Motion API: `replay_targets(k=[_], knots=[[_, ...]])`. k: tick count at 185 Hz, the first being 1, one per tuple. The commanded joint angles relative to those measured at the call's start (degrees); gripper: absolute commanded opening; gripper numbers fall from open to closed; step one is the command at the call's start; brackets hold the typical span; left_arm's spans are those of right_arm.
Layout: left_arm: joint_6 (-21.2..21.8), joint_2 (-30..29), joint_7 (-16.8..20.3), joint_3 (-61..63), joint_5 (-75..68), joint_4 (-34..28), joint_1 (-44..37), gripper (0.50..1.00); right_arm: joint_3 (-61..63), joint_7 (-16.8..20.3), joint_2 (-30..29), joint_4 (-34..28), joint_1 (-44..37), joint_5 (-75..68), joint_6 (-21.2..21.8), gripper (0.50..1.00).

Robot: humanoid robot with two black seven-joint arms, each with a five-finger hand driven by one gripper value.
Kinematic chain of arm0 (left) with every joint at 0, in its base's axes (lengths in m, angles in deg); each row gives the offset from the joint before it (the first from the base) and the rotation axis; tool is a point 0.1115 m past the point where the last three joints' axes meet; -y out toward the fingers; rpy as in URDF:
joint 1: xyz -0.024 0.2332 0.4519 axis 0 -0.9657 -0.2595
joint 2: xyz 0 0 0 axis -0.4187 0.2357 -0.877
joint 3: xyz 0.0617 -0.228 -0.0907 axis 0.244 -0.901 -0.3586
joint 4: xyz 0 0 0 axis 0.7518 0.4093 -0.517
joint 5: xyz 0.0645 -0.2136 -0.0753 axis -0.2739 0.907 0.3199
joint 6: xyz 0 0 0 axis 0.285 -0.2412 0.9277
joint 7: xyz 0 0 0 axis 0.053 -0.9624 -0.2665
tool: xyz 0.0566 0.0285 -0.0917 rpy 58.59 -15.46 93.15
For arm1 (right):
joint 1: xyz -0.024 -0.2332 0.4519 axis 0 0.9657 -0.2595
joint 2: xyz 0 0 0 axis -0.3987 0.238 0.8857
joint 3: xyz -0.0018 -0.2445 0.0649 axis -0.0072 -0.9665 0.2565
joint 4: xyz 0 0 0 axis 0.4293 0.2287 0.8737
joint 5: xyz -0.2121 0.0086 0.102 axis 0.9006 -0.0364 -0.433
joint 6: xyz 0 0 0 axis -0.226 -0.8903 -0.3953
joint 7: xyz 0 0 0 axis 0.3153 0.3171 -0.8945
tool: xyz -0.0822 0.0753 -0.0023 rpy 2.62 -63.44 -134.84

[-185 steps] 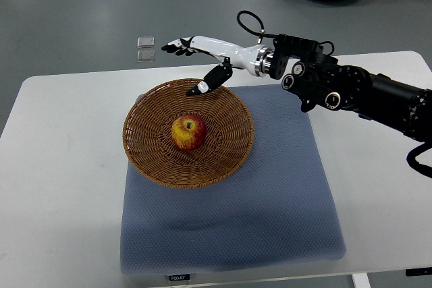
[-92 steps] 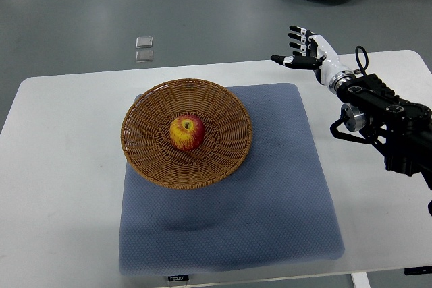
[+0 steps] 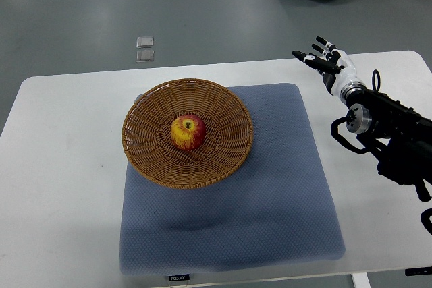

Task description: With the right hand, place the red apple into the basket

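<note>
White and black, the right hand (image 3: 326,59) is hovering with fingers spread and empty above the far right part of the table (image 3: 61,166), well apart from the basket (image 3: 152,160). The red apple (image 3: 187,132) is sitting in the basket's middle, on the blue mat (image 3: 270,193) toward the table's left. Judging from this, the placing looks done; a good finish is carrying the arm off rightward, clear of the wicker rim.

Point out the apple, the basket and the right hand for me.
apple (image 3: 187,132), top view, middle of its red-yellow skin.
basket (image 3: 228,102), top view, woven wall on the far right side.
right hand (image 3: 331,61), top view, middle of the hand.
</note>
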Motion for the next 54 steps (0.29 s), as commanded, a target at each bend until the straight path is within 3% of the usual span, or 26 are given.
replay_targets(k=[1,54], knots=[[0.0,0.0,0.0,0.0,0.0,0.0,0.0,1.0,0.0,-0.1,0.1,0.0,-0.1,-0.2,0.2,0.921],[0.0,0.0,0.0,0.2,0.0,0.0,0.0,1.0,-0.2,-0.7,-0.1,-0.2,-0.1,0.6,0.2,0.921]])
